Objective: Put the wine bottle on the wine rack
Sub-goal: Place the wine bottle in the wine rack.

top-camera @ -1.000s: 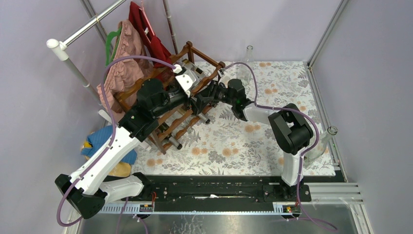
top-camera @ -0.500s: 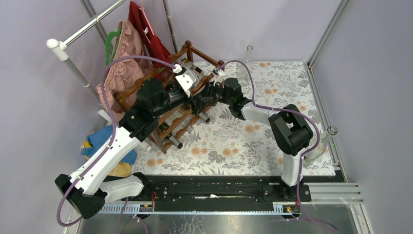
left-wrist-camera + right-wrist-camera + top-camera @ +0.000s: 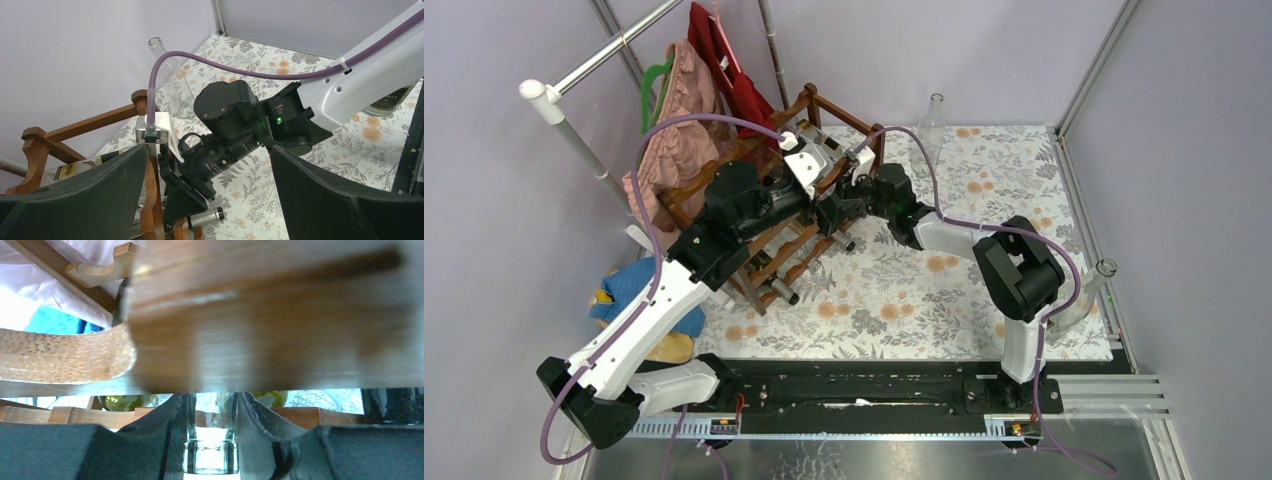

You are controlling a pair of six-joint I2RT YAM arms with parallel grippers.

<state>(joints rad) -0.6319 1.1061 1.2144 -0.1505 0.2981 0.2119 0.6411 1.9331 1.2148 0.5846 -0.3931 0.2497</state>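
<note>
Right wrist camera is giving the closest look: the right gripper [image 3: 211, 407] is pinching the clear glass neck of the wine bottle [image 3: 210, 457] between its dark fingers [image 3: 150, 440]. The jaws are standing narrow around it, and the bottle is pointing away toward the wine rack [image 3: 260, 320], whose brown rail is filling the upper frame as a blur. Green glass of another bottle [image 3: 124, 401] is peeking out under that rail. How far the held bottle is reaching into the rack I cannot tell (the arms are covering it from above). Seen from overhead, both arms are crowding the rack at the far left of the flowered tablecloth [image 3: 904, 290], the right one stretching across to the rack's open face. The left gripper [image 3: 209, 165] is hanging over the rack's top with its pads [image 3: 80, 200] spread wide and holding nothing, looking down on the right wrist. An empty clear bottle [image 3: 935, 115] is standing by the back wall, well apart, and a second one [image 3: 1092, 292] is standing at the cloth's right edge.
</note>
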